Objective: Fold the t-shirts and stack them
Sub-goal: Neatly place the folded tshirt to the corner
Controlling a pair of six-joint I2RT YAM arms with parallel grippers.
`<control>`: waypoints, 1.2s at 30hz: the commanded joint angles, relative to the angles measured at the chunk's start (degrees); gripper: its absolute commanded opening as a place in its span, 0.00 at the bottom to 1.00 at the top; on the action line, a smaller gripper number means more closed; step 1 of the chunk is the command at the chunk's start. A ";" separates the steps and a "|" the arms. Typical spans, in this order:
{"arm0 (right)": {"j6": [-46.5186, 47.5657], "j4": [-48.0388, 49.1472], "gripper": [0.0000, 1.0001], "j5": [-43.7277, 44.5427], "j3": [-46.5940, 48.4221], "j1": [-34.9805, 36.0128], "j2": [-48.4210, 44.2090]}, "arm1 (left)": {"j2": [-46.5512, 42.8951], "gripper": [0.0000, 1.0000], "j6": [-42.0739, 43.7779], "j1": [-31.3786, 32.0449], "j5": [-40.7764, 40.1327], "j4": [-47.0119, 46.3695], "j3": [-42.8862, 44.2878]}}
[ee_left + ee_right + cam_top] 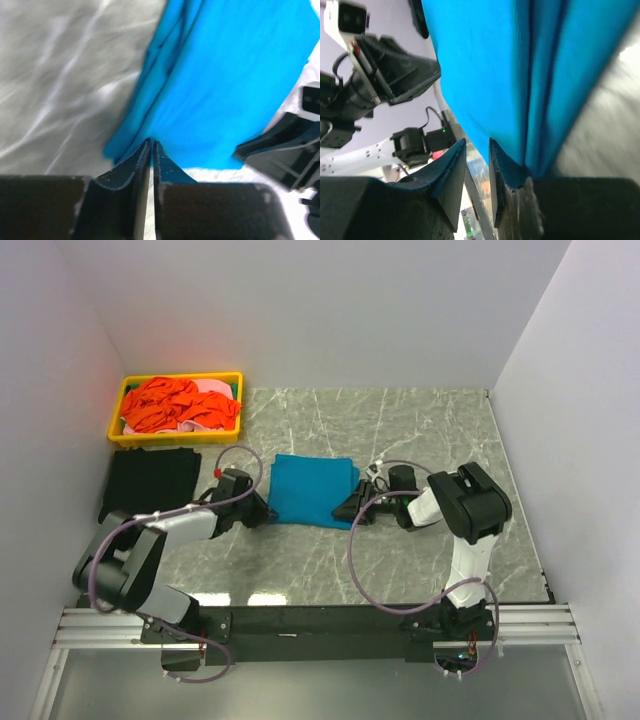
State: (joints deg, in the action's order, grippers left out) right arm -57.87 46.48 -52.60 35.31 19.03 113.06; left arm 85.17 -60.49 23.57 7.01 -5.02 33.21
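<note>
Currently mid-fold on the teal shirt, I'd say.

- Yellow tray [175, 439], far-left corner: orange-red shirts [170, 405] heaped in it, unfolded.
- Black shirt [150, 480]: flat and squared by the left edge, just nearer than the tray. Looks like the stack base.
- Left gripper [262, 512]: jaws all but closed, tips at the teal shirt's near-left corner. Can't tell if cloth is nipped.
- Teal shirt [312, 490]: mid-worktop, a layered rectangle.
- Right gripper [352, 508]: jaws slightly parted, nothing between them, one finger against the near-right corner.

Next move needs both grippers pinching all layers, then lifting together with even tension.
</note>
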 commanded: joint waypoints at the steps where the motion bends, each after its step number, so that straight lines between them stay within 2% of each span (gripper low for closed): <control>1: 4.51 -7.00 0.33 2.41 -0.51 -0.49 -7.57 | -6.66 0.15 1.77 -0.63 -4.02 8.08 -1.75; 4: 3.21 -9.12 0.33 2.59 2.74 3.01 -12.85 | -11.59 0.21 4.23 -0.55 -5.15 12.72 0.44; 8: 0.31 -7.99 0.33 4.08 10.19 9.35 -13.74 | -18.88 0.32 6.61 -0.63 -9.44 17.92 2.82; 9: -0.75 -5.72 0.33 4.52 11.26 10.49 -11.82 | -21.25 0.41 7.57 -0.72 -10.51 18.81 3.87; 14: -9.18 2.73 0.33 7.33 16.19 14.80 0.73 | -25.22 0.57 11.44 -2.82 -16.40 26.36 8.79; 17: -9.90 2.05 0.33 8.74 18.12 15.86 6.80 | -27.59 0.74 14.08 -3.88 -20.00 28.39 10.72; 18: -9.72 0.21 0.33 9.00 18.39 16.04 7.96 | -28.99 0.86 15.21 -4.15 -20.80 29.35 11.17; 21: -8.32 -2.09 0.33 8.48 18.57 15.69 9.47 | -31.71 1.00 17.50 -4.59 -25.19 30.33 12.93; 26: -3.85 -6.82 0.33 8.48 19.00 13.06 1.93 | -34.27 0.99 23.47 -4.76 -31.34 29.27 13.55; 30: 7.04 -22.44 0.33 10.06 24.44 8.23 -1.43 | -35.59 1.00 25.95 -4.85 -33.72 28.57 12.49; 34: 6.19 -22.22 0.33 7.78 28.14 0.34 1.02 | -37.00 0.99 27.44 -4.85 -33.63 27.08 10.12; 36: 6.53 -23.09 0.33 7.69 30.33 -1.44 2.25 | -37.70 1.00 27.79 -4.85 -33.55 26.47 9.86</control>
State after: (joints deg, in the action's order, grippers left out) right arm -54.11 27.31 -44.53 62.65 21.10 114.65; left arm 49.25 -35.46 18.94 -24.73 23.62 43.46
